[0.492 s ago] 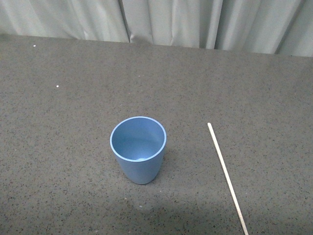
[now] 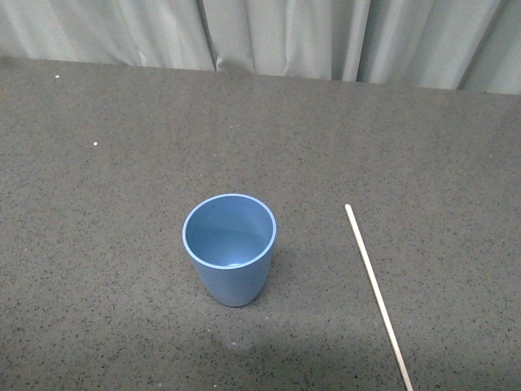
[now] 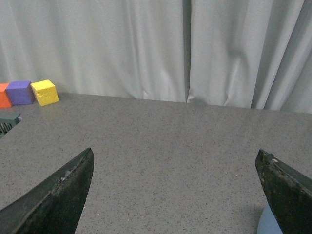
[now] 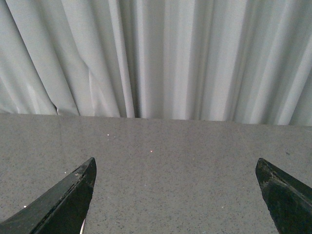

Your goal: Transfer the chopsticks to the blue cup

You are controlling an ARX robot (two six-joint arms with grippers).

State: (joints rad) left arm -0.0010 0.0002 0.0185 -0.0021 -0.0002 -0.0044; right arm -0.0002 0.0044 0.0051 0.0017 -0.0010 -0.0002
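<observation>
The blue cup [image 2: 229, 248] stands upright and empty on the dark speckled table, near the middle of the front view. The chopstick [image 2: 378, 295], one thin pale stick, lies flat on the table to the cup's right, running from mid-table toward the front edge. Neither arm shows in the front view. My left gripper [image 3: 174, 158] is open and empty, with a sliver of the blue cup [image 3: 269, 223] beside one finger. My right gripper [image 4: 175, 165] is open and empty, with a pale sliver of the chopstick [image 4: 82, 225] by one fingertip.
Grey curtains hang behind the table's far edge [image 2: 260, 75]. In the left wrist view, orange [image 3: 4, 95], purple [image 3: 20, 92] and yellow [image 3: 45, 92] blocks sit by the curtain, with a dark object [image 3: 7, 123] near them.
</observation>
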